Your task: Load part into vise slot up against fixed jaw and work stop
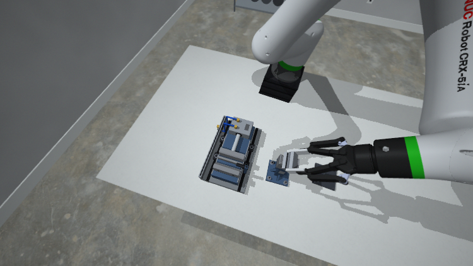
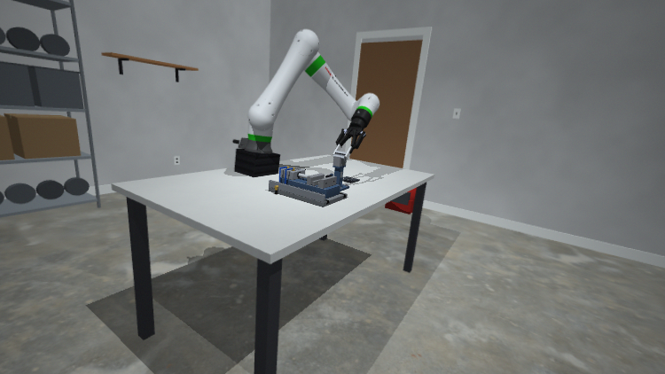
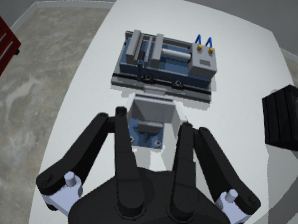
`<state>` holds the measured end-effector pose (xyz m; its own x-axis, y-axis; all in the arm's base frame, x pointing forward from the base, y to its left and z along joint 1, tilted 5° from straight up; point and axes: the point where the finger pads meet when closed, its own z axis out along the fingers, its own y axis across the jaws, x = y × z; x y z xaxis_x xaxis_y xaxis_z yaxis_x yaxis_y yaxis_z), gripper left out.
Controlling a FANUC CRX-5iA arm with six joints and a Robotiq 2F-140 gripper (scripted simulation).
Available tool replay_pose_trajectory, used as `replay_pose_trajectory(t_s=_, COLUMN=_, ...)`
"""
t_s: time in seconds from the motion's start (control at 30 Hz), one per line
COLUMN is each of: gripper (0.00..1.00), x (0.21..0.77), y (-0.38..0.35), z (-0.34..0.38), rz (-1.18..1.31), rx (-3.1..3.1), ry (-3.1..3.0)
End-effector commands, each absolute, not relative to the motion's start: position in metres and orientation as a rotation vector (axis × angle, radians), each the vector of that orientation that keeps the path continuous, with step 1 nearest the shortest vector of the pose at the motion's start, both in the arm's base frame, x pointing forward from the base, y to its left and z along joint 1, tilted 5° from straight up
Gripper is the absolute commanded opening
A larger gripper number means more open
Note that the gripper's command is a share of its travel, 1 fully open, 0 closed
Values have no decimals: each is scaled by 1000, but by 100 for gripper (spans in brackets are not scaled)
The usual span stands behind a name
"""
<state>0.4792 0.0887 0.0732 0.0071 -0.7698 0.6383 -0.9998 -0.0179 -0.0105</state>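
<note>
My gripper [image 1: 295,161] [image 2: 343,151] [image 3: 153,105] is shut on the part [image 1: 285,161] [image 2: 342,158] [image 3: 154,107], a grey block. It holds the part on the blue V-block [image 1: 276,177] [image 2: 339,176] [image 3: 147,136]. The arm reaches in from the right with the fingers gripping the block's two sides. The vise [image 1: 227,155] [image 2: 309,183] [image 3: 166,63] stands open just left of the V-block, with its air cylinder [image 1: 244,127] at the far end. The dark infeed plate [image 1: 325,184] lies bare under my gripper's body. I cannot tell which way the part's slot faces.
The robot's black base [image 1: 279,86] [image 2: 256,162] stands at the back of the white table [image 1: 171,109] [image 2: 222,204]. A red box [image 2: 403,200] [image 3: 5,43] sits on the floor beyond the table's far edge. A shelf rack [image 2: 46,111] stands by the wall.
</note>
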Motion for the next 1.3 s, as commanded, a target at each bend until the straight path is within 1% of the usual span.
replay_pose_trajectory(t_s=0.0, gripper=0, x=479, y=89, z=73, rz=674, rx=1839, ry=-1813)
replay_pose_trajectory(t_s=0.63, gripper=0, x=479, y=89, z=73, rz=674, rx=1839, ry=-1813)
replay_pose_trajectory(t_s=0.67, gripper=51, x=479, y=89, z=73, rz=674, rx=1839, ry=-1813)
replay_pose_trajectory(t_s=1.27, gripper=51, x=479, y=89, z=73, rz=674, rx=1839, ry=-1813)
